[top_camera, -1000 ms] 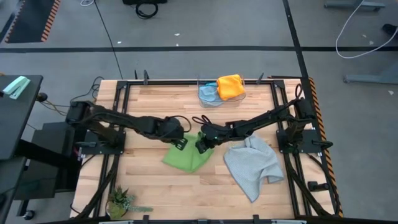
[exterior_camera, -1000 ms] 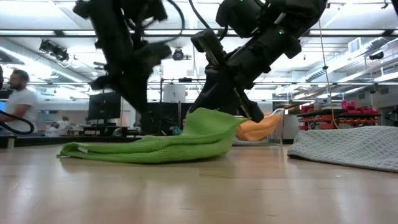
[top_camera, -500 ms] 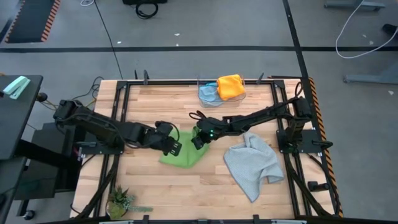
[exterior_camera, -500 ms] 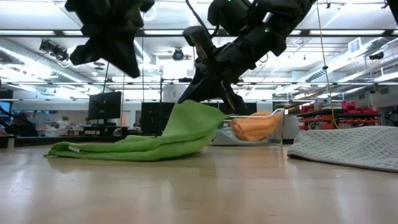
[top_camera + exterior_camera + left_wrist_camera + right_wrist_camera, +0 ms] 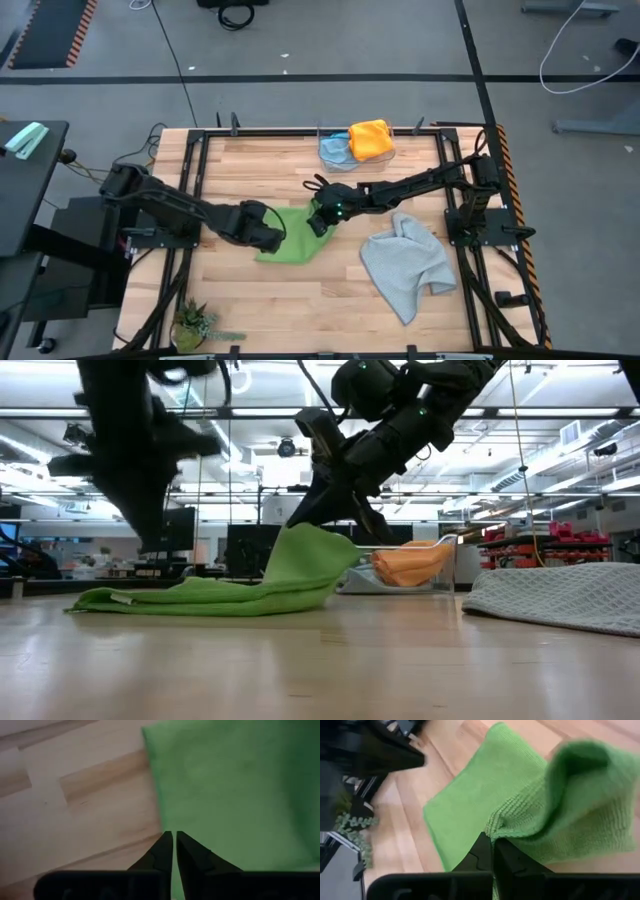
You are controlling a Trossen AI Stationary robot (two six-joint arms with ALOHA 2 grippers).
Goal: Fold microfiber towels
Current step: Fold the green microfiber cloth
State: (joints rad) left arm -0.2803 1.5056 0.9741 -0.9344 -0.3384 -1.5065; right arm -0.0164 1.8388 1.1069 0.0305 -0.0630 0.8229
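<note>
At centre frame of the high view, the wooden table carries everything. Grey towel, largest item, lies rumpled at lower right. Green towel lies at mid-table, folded over on itself, one edge raised off the surface. Right gripper sits at the green towel's upper right edge; its jaws are clamped on that raised fold, seen lifted in the low view. Left gripper sits at the towel's left edge; its jaws stand nearly together with a thin gap, holding nothing. Yellow-orange towel and light blue towel rest at top centre, touching.
</note>
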